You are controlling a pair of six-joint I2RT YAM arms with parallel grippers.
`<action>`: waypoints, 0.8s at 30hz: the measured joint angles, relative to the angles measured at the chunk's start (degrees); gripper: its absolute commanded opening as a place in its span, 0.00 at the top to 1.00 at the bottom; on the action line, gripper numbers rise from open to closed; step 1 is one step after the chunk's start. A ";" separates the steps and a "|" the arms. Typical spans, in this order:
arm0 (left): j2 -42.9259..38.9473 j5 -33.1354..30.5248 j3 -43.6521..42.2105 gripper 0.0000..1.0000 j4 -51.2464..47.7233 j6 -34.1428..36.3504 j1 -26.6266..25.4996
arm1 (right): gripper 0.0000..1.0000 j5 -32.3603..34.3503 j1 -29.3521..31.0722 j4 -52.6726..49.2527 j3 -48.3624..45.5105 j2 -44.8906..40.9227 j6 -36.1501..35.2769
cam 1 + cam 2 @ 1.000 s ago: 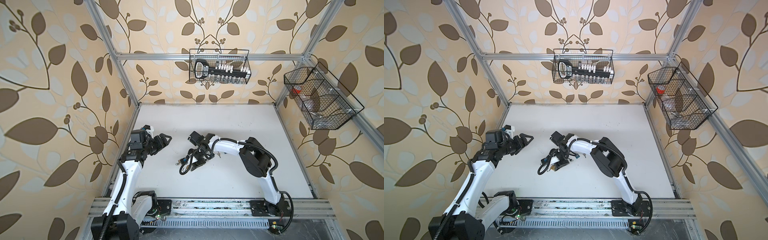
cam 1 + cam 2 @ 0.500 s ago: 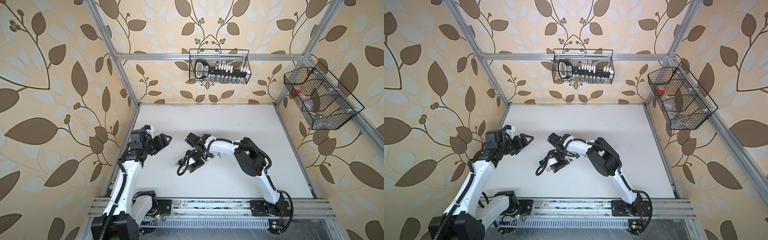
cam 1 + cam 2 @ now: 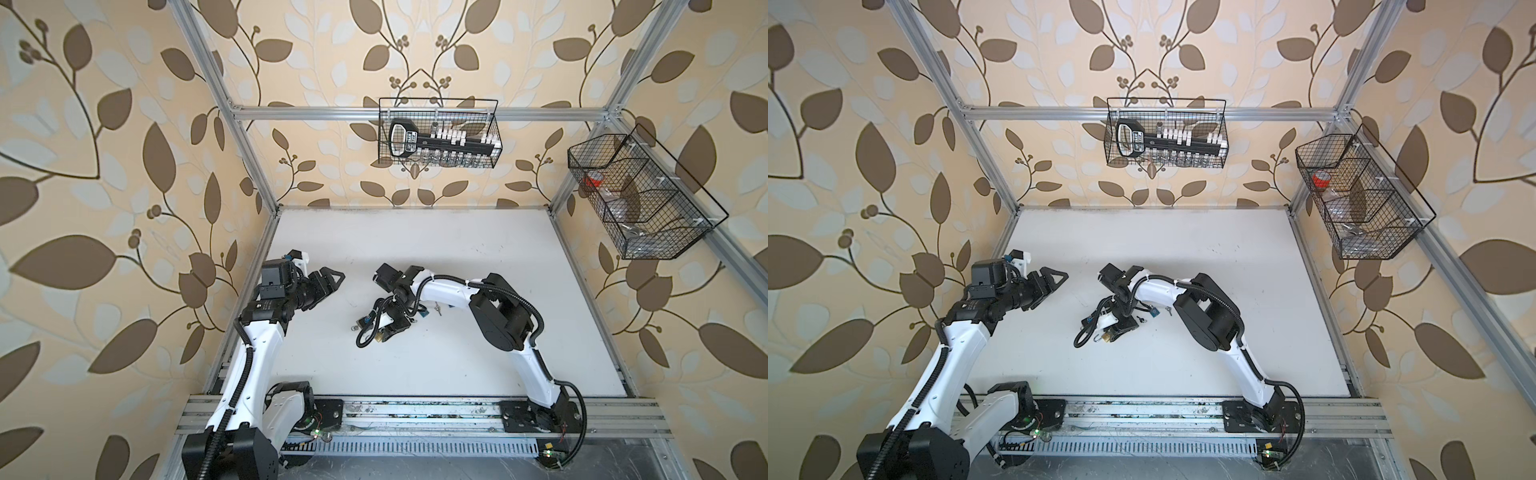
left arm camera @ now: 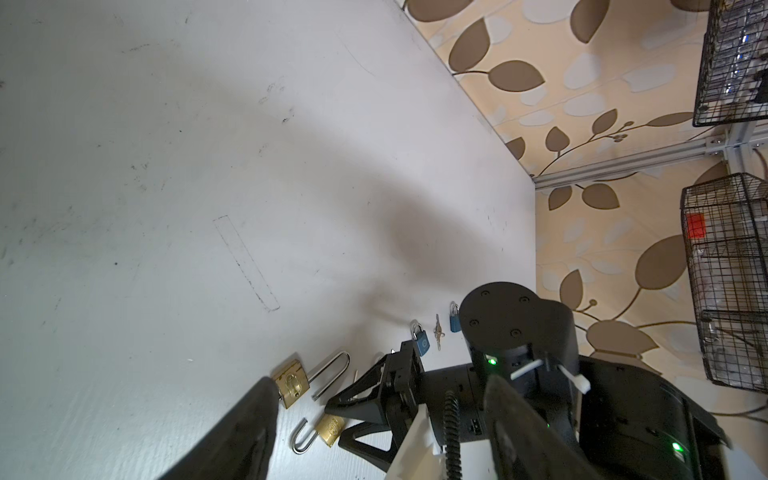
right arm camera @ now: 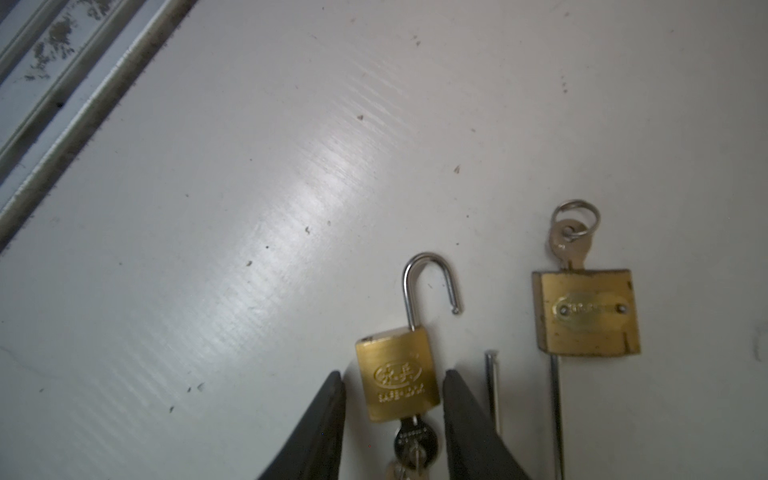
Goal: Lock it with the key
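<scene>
A small brass padlock [image 5: 397, 374] lies on the white table, its shackle swung open and a key [image 5: 415, 442] in its keyhole. My right gripper [image 5: 395, 382] straddles the lock's body, open, with a thin gap showing on each side. In both top views this gripper [image 3: 390, 328] [image 3: 1119, 328] points down at the lock [image 3: 1108, 336] in mid table. A larger brass padlock [image 5: 586, 313], with its own key and ring [image 5: 571, 237] and a long open shackle, lies beside it. My left gripper [image 3: 328, 280] [image 4: 378, 399] hovers open and empty to the left.
Two small blue padlocks [image 4: 422, 343] [image 4: 455, 320] and loose keys [image 4: 437, 332] lie just behind the right wrist. Wire baskets hang on the back wall [image 3: 438, 133] and the right wall [image 3: 640, 195]. A metal rail [image 3: 415, 415] runs along the table's front edge.
The right gripper's jaws have narrowed around the small brass padlock and the arm has shifted a little. The left arm has not moved.
</scene>
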 measured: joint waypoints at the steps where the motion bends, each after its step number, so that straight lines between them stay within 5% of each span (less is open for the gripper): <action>1: 0.00 0.02 0.00 0.22 -0.02 0.00 0.00 | 0.62 -0.02 0.00 0.26 -0.11 0.00 0.11; 17: -0.28 0.02 1.29 0.19 -0.52 1.60 0.00 | 0.86 -3.10 -0.15 7.10 -8.70 -4.35 2.71; 24: -0.13 1.84 5.01 0.16 -0.39 3.28 -0.02 | 1.00 -8.70 -1.33 19.96 -22.38 -19.17 11.30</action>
